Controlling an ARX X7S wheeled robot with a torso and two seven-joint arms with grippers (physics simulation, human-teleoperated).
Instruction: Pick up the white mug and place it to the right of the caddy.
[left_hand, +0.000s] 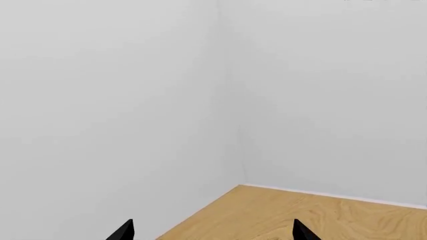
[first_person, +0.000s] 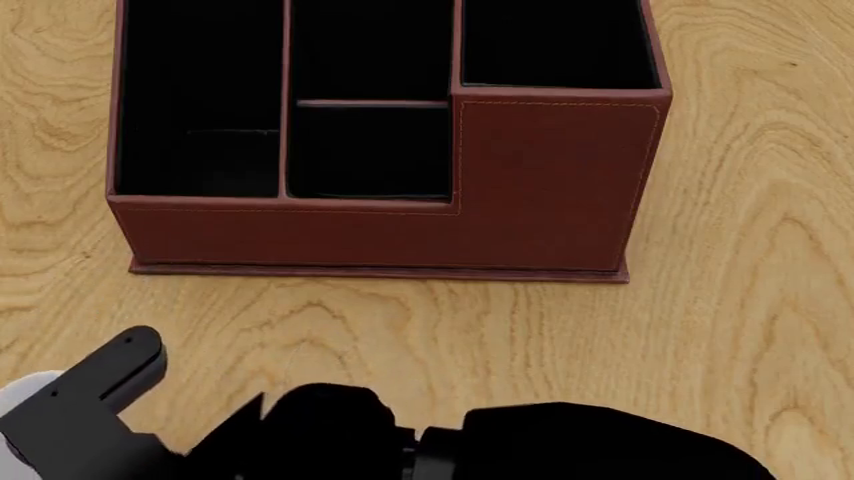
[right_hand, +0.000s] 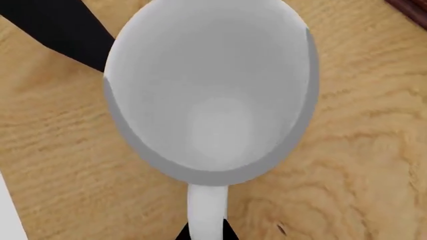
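- Since the right gripper (right_hand: 205, 232) is pinched on the white mug's (right_hand: 210, 95) handle, the mug hangs just beyond its fingertips, mouth toward the wrist camera, above the table (right_hand: 347, 165).
- Its target, bare wood right of the caddy (first_person: 387, 150), lies forward-right of that arm.
- Left gripper (left_hand: 213, 231): spread apart, idle, facing a wall.

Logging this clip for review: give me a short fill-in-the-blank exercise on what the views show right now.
1. In the right wrist view, the mug is coloured ____.
2. Inside, the mug is ____.
3. The caddy stands on a ____ table.
4. The left wrist view shows only walls, table and the left gripper's fingertips, and those hold ____.

Missing words: white; empty; wooden; nothing
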